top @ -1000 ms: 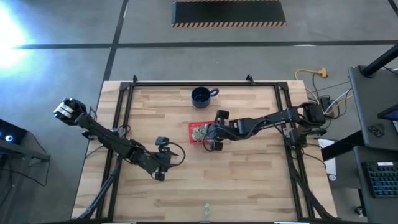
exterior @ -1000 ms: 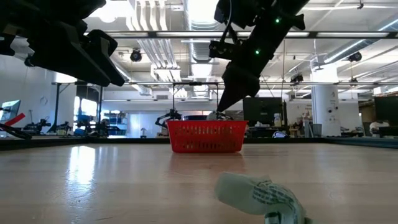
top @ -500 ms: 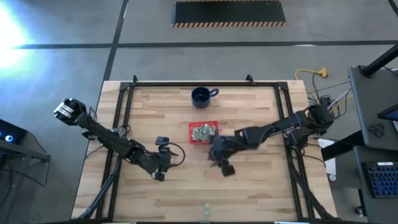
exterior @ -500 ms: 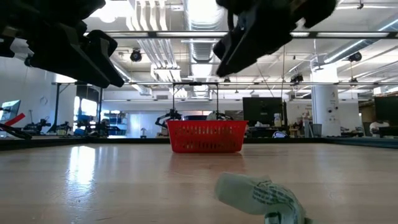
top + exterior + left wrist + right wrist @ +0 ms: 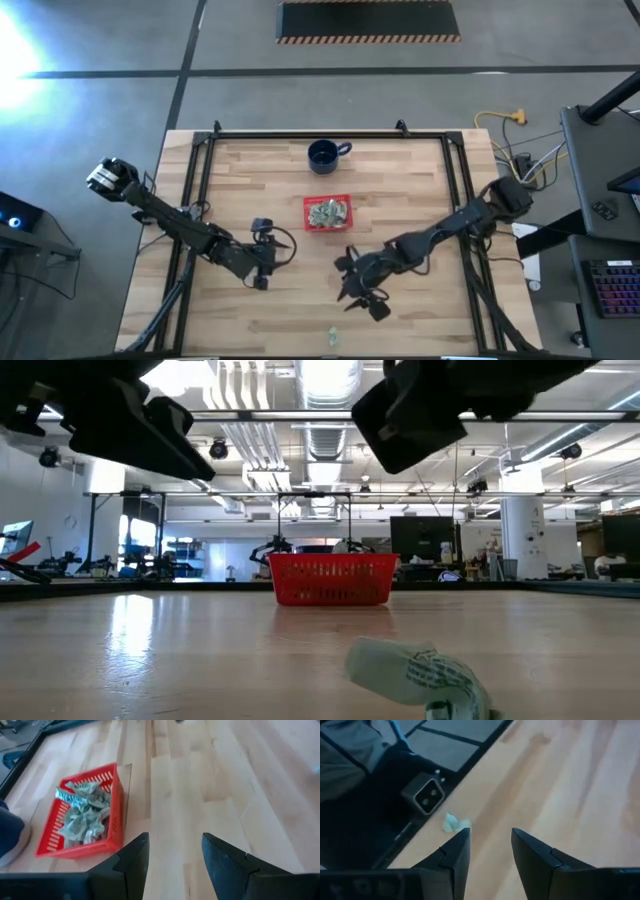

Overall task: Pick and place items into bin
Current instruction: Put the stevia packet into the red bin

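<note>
The red bin (image 5: 327, 213) stands on the wooden table near its middle, with several pale green crumpled items (image 5: 82, 815) lying inside it. One more item (image 5: 333, 337) lies alone by the table's near edge and looms close in the low view (image 5: 420, 675). My right gripper (image 5: 352, 288) hangs open above the table between the bin and that lone item (image 5: 454, 823), nothing between its fingers. My left gripper (image 5: 272, 252) waits open left of the bin (image 5: 112, 800), also with nothing in it.
A dark blue mug (image 5: 323, 155) stands behind the bin, toward the far edge. A black frame (image 5: 200, 180) runs along the table's sides. A small camera box (image 5: 427, 795) sits at the near edge beside the lone item. Bare wood lies around the bin.
My right gripper has swung from over the bin toward the table's near edge, turning as it went, and now hangs well short of the lone item. The bin and the items have stayed where they were.
</note>
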Controlling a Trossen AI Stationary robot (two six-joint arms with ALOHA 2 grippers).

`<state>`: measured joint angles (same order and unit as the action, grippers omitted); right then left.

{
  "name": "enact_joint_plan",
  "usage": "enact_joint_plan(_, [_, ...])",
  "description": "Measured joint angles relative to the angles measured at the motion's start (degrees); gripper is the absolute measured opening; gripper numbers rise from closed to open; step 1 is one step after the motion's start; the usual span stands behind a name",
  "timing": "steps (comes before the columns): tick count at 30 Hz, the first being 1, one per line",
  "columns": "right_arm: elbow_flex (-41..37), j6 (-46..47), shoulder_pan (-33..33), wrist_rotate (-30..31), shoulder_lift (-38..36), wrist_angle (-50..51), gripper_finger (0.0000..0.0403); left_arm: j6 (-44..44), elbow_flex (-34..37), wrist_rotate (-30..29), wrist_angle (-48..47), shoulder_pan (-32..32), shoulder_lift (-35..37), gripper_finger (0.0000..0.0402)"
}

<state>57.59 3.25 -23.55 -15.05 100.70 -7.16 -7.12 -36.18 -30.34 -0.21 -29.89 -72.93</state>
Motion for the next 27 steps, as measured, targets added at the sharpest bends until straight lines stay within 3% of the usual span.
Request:
enact_joint_plan(8, [-1.9, 2.3, -3.7, 0.0, 4.7, -9.2, 0.0163, 0.0, 0.0, 0.0, 3.5, 0.1, 0.0, 0.0167])
enact_joint_plan(27, [4.7, 1.3, -4.3, -4.6, 17.8, -15.7, 0.0196, -0.1, -0.2, -0.3, 8.8, 0.3, 0.0, 0.0167])
